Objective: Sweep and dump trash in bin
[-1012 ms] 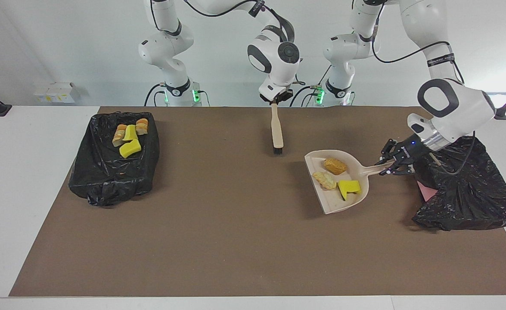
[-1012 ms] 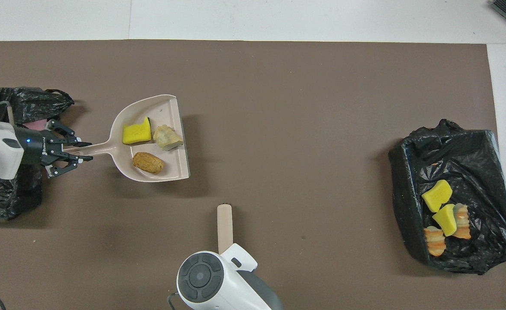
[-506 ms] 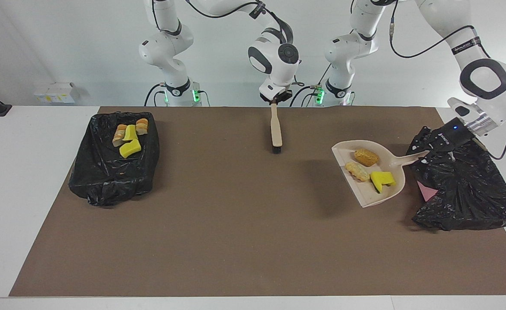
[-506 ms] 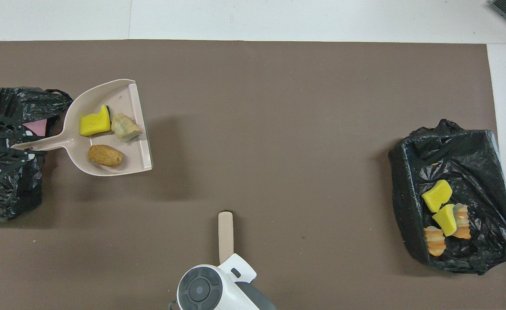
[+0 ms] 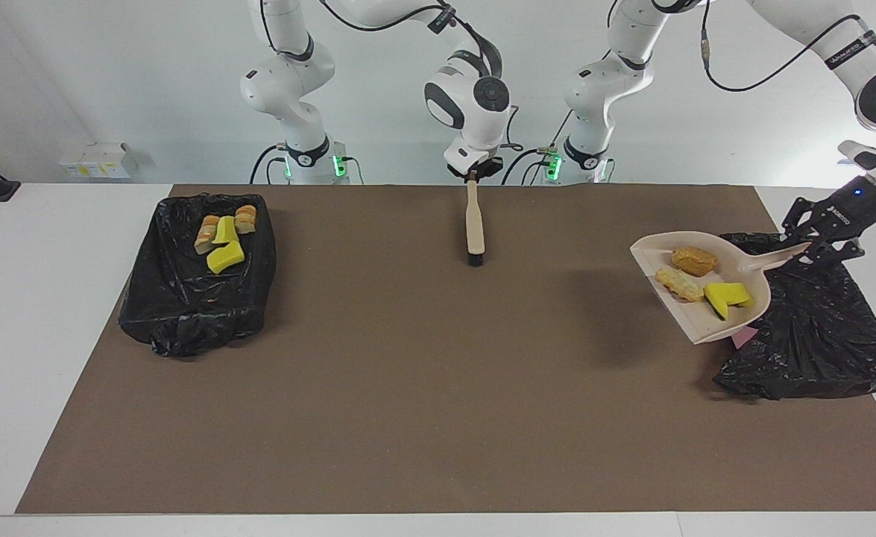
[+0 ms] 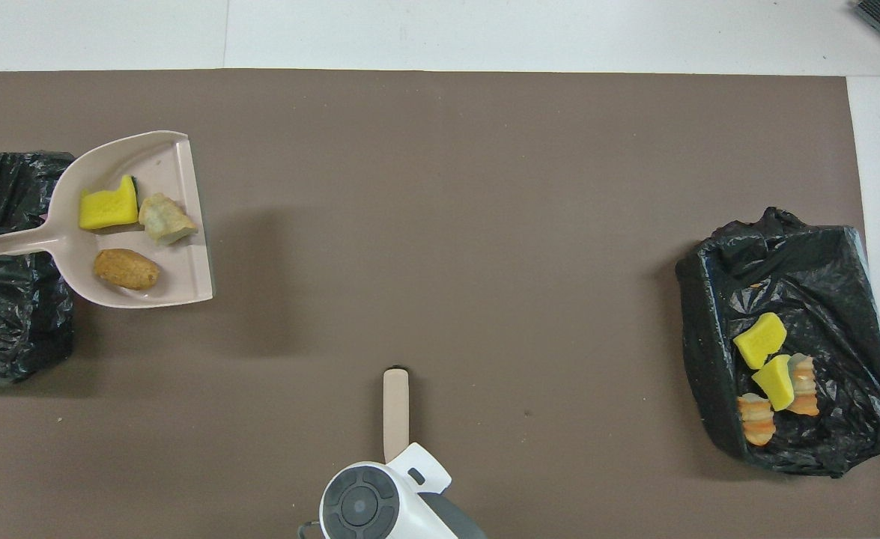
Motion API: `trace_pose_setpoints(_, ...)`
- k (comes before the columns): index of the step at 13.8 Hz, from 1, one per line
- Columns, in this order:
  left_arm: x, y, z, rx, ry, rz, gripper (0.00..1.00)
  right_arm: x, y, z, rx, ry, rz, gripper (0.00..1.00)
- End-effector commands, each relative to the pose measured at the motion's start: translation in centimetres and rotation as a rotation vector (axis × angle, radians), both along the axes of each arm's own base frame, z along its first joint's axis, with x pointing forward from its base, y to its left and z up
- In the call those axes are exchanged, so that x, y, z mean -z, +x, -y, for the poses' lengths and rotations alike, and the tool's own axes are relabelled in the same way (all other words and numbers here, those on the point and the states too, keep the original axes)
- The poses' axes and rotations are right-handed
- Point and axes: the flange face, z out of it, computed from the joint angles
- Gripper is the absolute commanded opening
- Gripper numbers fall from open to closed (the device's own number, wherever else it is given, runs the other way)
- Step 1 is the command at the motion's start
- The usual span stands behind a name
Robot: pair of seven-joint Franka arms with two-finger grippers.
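Dustpan (image 5: 706, 313): raised beside bin (image 5: 818, 350), left claw (image 5: 810, 250) clamped on handle.
Trash (image 5: 695, 261): light, loose; tip slowly.
Right claw (image 5: 473, 174): closed on brush (image 5: 473, 224).

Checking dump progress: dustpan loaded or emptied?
Loaded. The dustpan, held up by its handle in the left hand, carries three pieces: brown chunk, pale chunk and yellow sponge.
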Motion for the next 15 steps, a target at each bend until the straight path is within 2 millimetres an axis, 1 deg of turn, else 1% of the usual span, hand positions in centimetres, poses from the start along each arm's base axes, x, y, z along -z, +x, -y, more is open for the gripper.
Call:
trace_pose_setpoints(1, -1.5, 0.2, -4.2, 0.029, 0.074, -0.03, 0.0, -0.3, -0.1, 0.4, 0.006, 0.032, -0.001, 0.31)
trace_pose_setpoints(2, -2.1, -0.1, -5.9, 0.01, 0.093, -0.025, 0.0, -0.6, 0.3, 0.1, 0.01, 0.038, 0.003, 0.35)
trace_pose_setpoints(4, -2.4, -1.2, -9.2, -0.027, 0.147, -0.031, 0.0, -0.8, 2.3, -0.5, 0.031, 0.05, 0.015, 0.47)
trace_pose_setpoints(5, -2.6, -1.5, -10.5, -0.047, 0.167, -0.028, 0.0, -1.2, 3.4, -0.3, 0.043, 0.057, 0.025, 0.55)
trace_pose_setpoints(6, -3.3, -1.7, -12.0, -0.06, 0.198, -0.023, 0.0, -1.4, 4.6, 0.1, 0.065, 0.064, 0.031, 0.58)
trace_pose_setpoints(7, -3.6, -2.0, -13.7, -0.073, 0.236, -0.028, 0.0, -2.0, 6.3, 0.9, 0.083, 0.077, 0.042, 0.62)
trace_pose_setpoints(8, -4.1, -2.1, -14.8, -0.084, 0.263, -0.026, 0.0, -2.9, 8.3, 1.8, 0.115, 0.092, 0.057, 0.67)
trace_pose_setpoints(9, -4.7, -2.2, -15.5, -0.092, 0.303, -0.02, 0.0, -3.7, 10.1, 3.2, 0.139, 0.1, 0.076, 0.72)
trace_pose_setpoints(10, -5.3, -2.3, -15.8, -0.093, 0.346, -0.018, 0.0, -4.8, 12.4, 5.1, 0.181, 0.108, 0.102, 0.81)
trace_pose_setpoints(11, -6.3, -2.1, -15.7, -0.086, 0.385, -0.011, 0.0, -6.2, 14.8, 7.3, 0.223, 0.116, 0.136, 0.9)
trace_pose_setpoints(13, -7.9, -1.9, -15.7, -0.066, 0.491, -0.023, 0.0, -8.5, 18.8, 11.7, 0.298, 0.117, 0.189, 1.0)
trace_pose_setpoints(14, -8.2, -1.6, -15.4, -0.052, 0.538, -0.03, 0.0, -9.2, 20.4, 13.8, 0.317, 0.107, 0.22, 1.0)
trace_pose_setpoints(15, -8.6, -0.9, -14.3, -0.016, 0.606, -0.051, 0.0, -10.3, 22.0, 15.8, 0.327, 0.095, 0.257, 1.0)
